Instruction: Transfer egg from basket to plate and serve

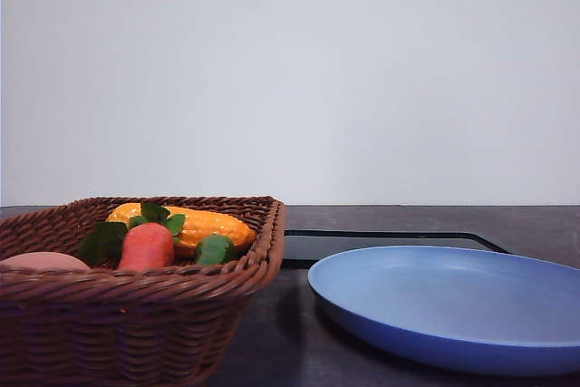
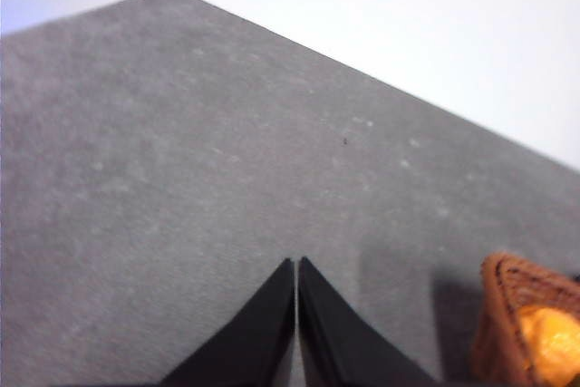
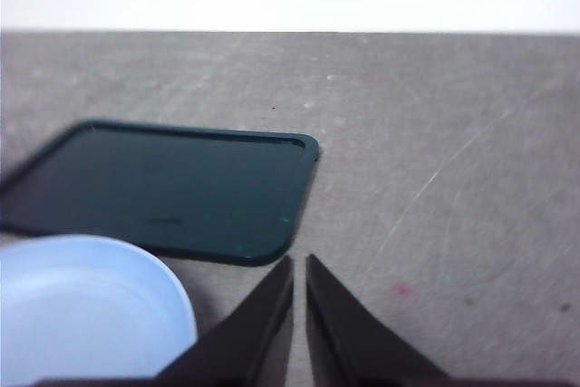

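The brown wicker basket (image 1: 136,314) stands at the front left. The pinkish-tan egg (image 1: 43,261) lies in it near its left side, half hidden by the rim. To its right the light-blue plate (image 1: 453,301) rests on the dark table. My left gripper (image 2: 296,265) is shut with nothing in it, over bare table, and a corner of the basket (image 2: 517,314) shows beside it. My right gripper (image 3: 300,265) is also shut with nothing held, over the table to the right of the plate (image 3: 82,305), by the corner of a black tray (image 3: 163,188).
In the basket with the egg lie an orange-red carrot (image 1: 147,246) with green leaves and a yellow corn cob (image 1: 195,224). The flat black tray (image 1: 381,242) lies behind the plate. A white wall rises beyond the table's far edge.
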You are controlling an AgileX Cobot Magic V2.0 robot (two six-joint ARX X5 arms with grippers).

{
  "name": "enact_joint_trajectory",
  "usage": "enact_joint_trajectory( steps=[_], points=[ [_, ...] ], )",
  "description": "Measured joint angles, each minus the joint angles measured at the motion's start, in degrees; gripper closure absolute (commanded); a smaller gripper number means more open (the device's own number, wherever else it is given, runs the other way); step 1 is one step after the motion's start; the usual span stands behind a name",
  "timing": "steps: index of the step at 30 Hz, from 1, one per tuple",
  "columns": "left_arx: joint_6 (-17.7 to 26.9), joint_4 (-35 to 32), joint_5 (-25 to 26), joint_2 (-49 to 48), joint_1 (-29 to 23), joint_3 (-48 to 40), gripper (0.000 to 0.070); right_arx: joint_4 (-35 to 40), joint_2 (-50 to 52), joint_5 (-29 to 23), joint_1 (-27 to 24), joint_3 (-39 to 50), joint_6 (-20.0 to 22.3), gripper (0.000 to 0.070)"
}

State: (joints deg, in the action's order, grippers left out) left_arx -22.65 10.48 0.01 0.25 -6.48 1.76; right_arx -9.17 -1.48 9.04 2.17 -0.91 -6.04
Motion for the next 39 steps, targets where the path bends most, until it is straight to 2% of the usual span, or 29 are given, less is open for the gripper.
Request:
enact_joint_trajectory(
  steps=[3,8,14,21,26,32,39],
  points=[
    [-2.34,-0.13,2.46,0.00,0.00,0.00,0.0700,0.00,0.00,0.00,0.00,0.00,-5.00,0.0700],
    [-3.59,0.37,7.64,0.01,0.00,0.26,0.0700,-0.88,0.00,0.04,0.00,-0.27,-11.03,0.0700],
    [-3.87,11.98,11.74,3.07,-0.02,4.41,0.0700,-6.72,-1.98,0.00,0.00,-5.69,-14.90,0.0700],
    [-3.21,11.78,15.82,11.43,-0.02,12.06,0.0700,-12.88,-10.07,0.00,-0.02,-15.64,-15.30,0.0700],
    [0.72,12.02,21.72,19.24,0.32,16.93,0.0700,-15.69,-17.05,0.81,-0.04,-21.41,-15.19,0.0700],
    [5.55,13.98,29.14,28.26,2.95,24.36,0.0700,-18.20,-25.83,6.91,-0.04,-26.22,-14.77,0.0700],
    [14.03,26.06,29.83,40.31,9.09,35.29,0.0700,-22.43,-35.83,18.45,-0.04,-29.41,-12.88,0.0700]
  ],
)
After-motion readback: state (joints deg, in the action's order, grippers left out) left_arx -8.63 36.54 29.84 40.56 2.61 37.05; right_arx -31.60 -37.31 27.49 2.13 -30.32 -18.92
